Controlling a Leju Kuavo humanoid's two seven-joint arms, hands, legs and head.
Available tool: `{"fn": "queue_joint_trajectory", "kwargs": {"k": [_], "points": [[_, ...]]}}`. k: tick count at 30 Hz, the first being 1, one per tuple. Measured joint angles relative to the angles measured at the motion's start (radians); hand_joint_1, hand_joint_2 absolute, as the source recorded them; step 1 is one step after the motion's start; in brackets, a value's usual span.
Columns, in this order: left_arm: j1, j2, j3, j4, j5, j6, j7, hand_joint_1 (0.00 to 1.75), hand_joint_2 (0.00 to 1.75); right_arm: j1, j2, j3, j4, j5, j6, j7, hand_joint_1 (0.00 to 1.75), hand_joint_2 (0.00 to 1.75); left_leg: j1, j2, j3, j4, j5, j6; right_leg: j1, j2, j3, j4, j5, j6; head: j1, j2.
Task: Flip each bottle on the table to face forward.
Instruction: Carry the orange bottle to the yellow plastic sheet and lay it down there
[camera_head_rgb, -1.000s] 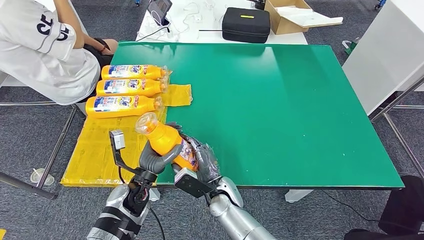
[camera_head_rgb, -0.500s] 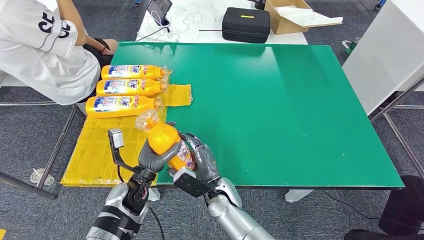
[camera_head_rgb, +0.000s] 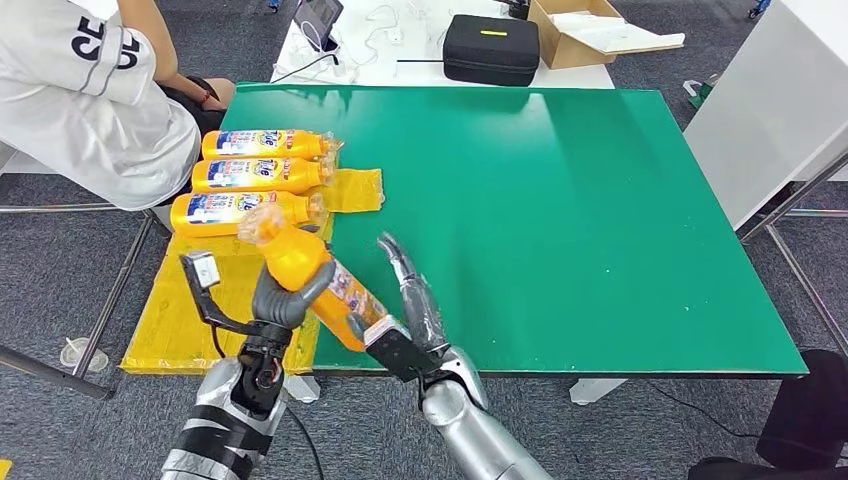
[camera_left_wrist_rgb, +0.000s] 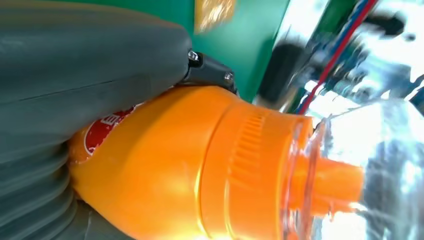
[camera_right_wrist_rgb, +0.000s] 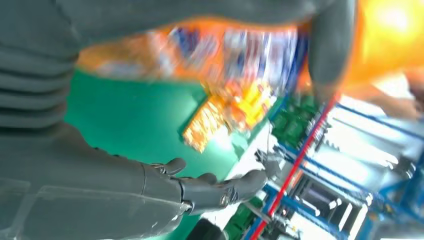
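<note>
Head view: left hand (camera_head_rgb: 283, 298) grips the held bottle (camera_head_rgb: 312, 280) round its shoulder just below the cap, bottle off the worktop (camera_head_rgb: 560, 200) and tilted, cap end twd the three laid bottles (camera_head_rgb: 255, 177) on the yellow sheet (camera_head_rgb: 200, 300), base end down by the right hand (camera_head_rgb: 412, 305). Right hand is open, fingers straight and apart, just beside the bottle's lower end; can't tell if palm touches it. Back label looks turned up, so likely the flip is still to do and next is turning the bottle over, then laying it in the row; best keep the left grip firm, lower w/o rolling, set it parallel to the others, front label up, right hand well clear. Left wrist view: thumb wraps the orange shoulder (camera_left_wrist_rgb: 165, 165), clear cap past it, hold looks snug. Right wrist view: blurred; fingers (camera_right_wrist_rgb: 210, 192) spread w/ nothing in them, bottle label (camera_right_wrist_rgb: 240, 55) across from them, apart.
</note>
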Motion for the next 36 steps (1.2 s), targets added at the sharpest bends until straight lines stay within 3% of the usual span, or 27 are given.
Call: {"fn": "queue_joint_trajectory", "kwargs": {"k": [7,13,16,20,24,28,36], "points": [[-0.030,0.006,0.081,-0.030,-0.164,0.177,-0.086,1.75,1.75,0.077,-0.021,-0.008,-0.246,-0.039,-0.007,-0.001,0.00,0.00,0.000,0.000,0.000,0.000,0.000,0.000,0.000,0.000,0.000,0.000,0.000,0.000,0.000,0.000],[-0.055,0.016,0.110,-0.033,-0.365,0.318,-0.169,1.75,1.75,0.096,-0.027,-0.006,-0.326,-0.057,-0.022,-0.015,0.00,0.00,0.000,0.000,0.000,0.000,0.000,0.000,0.000,0.000,0.000,0.000,0.000,0.000,0.000,0.000],[-0.072,0.038,0.103,-0.040,-0.572,0.430,-0.199,1.75,1.75,0.096,-0.029,-0.006,-0.338,-0.083,-0.010,-0.026,0.00,0.00,0.000,0.000,0.000,0.000,0.000,0.000,0.000,0.000,0.000,0.000,0.000,0.000,0.000,0.000],[-0.100,0.096,0.055,-0.034,-0.927,0.645,-0.204,1.75,1.75,0.085,-0.029,-0.006,-0.344,-0.117,0.016,-0.037,0.00,0.00,0.000,0.000,0.000,0.000,0.000,0.000,0.000,0.000,0.000,0.000,0.000,0.000,0.000,0.000],[-0.137,0.162,-0.009,0.030,-1.201,0.764,-0.186,1.75,1.75,0.069,-0.029,-0.005,-0.344,-0.147,0.034,-0.039,0.00,0.00,0.000,0.000,0.000,0.000,0.000,0.000,0.000,0.000,0.000,0.000,0.000,0.000,0.000,0.000],[-0.179,0.233,-0.087,0.144,-1.402,0.780,-0.151,1.75,1.75,0.064,-0.030,-0.005,-0.347,-0.167,0.049,-0.040,0.00,0.00,0.000,0.000,0.000,0.000,0.000,0.000,0.000,0.001,0.000,0.000,0.000,0.000,0.000,0.000],[-0.221,0.324,-0.201,0.345,-1.467,0.646,-0.150,1.75,1.75,0.066,-0.038,-0.005,-0.350,-0.190,0.090,-0.043,0.00,0.00,0.000,0.004,0.000,0.000,0.000,0.000,0.000,0.002,-0.001,0.000,0.000,0.000,0.000,0.000]]}}
